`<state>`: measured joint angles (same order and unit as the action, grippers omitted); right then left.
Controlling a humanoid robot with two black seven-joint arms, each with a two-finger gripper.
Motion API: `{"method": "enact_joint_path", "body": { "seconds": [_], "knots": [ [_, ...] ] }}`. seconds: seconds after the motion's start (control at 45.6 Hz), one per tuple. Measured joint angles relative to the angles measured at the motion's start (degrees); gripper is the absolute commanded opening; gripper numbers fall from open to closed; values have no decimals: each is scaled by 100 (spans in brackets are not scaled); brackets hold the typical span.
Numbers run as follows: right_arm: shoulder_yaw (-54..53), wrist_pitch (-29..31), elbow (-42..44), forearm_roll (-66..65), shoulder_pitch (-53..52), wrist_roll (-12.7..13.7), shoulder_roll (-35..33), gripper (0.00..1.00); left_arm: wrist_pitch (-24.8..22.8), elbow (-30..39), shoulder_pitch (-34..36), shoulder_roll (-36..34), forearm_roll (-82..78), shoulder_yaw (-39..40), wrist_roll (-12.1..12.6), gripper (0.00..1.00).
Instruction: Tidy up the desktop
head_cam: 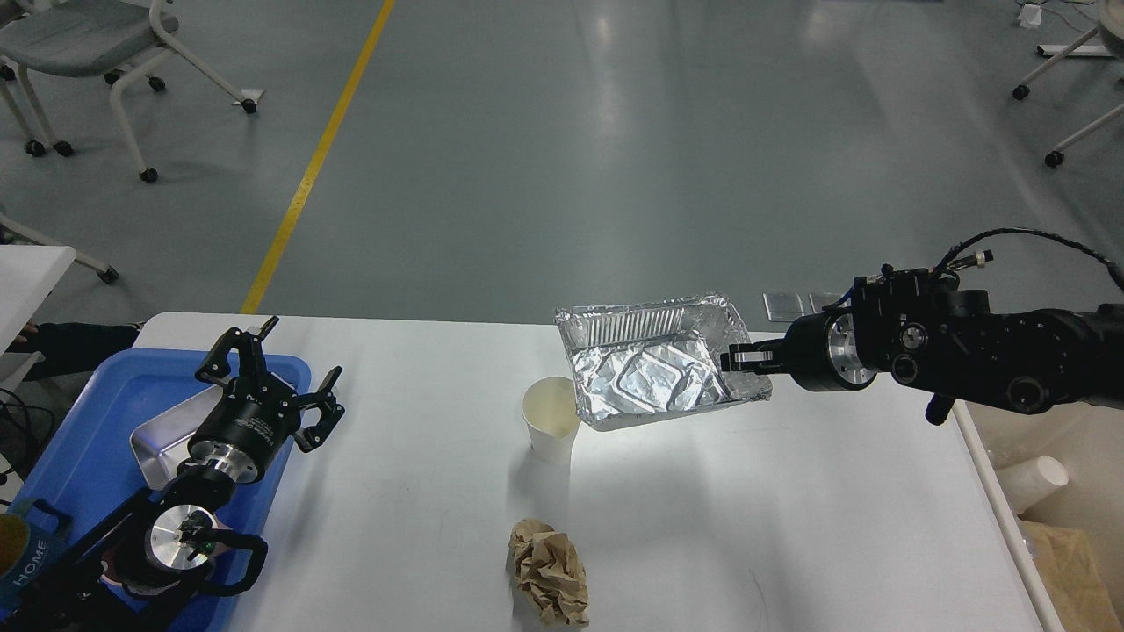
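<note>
The white desktop (790,527) fills the lower view. My right gripper (736,358) comes in from the right and is shut on the right rim of a crumpled silver foil tray (654,369), held tilted above the desktop. A white paper cup (551,430) stands upright just left of and below the tray. A crumpled brown paper ball (549,572) lies near the front edge. My left gripper (281,369) is open and empty, hovering over the blue tray (79,456) at the left.
A metal tray (158,443) lies in the blue tray under my left arm. A cream-white bin (1054,518) with a white cup and brown paper stands off the right edge. Chairs stand on the floor at the back.
</note>
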<state>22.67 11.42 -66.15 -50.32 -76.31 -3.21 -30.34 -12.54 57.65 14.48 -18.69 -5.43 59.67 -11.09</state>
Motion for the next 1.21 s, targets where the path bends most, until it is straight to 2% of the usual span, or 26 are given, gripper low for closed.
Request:
{"method": "enact_joint_path", "body": {
  "seconds": [0.132, 0.219, 0.329, 0.57, 0.811, 1.206],
  "knots": [
    [137, -51, 22, 45, -12, 0, 15, 0, 145, 100, 10, -238, -92, -53, 11, 96],
    [160, -60, 22, 47, -17, -4, -30, 0, 209, 353, -13, -439, -121, -116, 125, 96],
    [174, -60, 7, 49, -17, -9, -147, 0, 433, 862, -180, -728, -151, -156, 240, 96],
    [177, -65, -4, 49, -8, -14, -311, 0, 951, 1934, -781, -1608, -229, -156, 264, 96],
    [177, -70, -12, 49, -6, -22, -338, 0, 956, 2421, -1135, -3124, -265, -225, 340, 96],
    [177, -82, -13, 40, -6, -32, -324, 0, 929, 2722, -1201, -5623, -775, -806, 254, 96]
  ]
}}
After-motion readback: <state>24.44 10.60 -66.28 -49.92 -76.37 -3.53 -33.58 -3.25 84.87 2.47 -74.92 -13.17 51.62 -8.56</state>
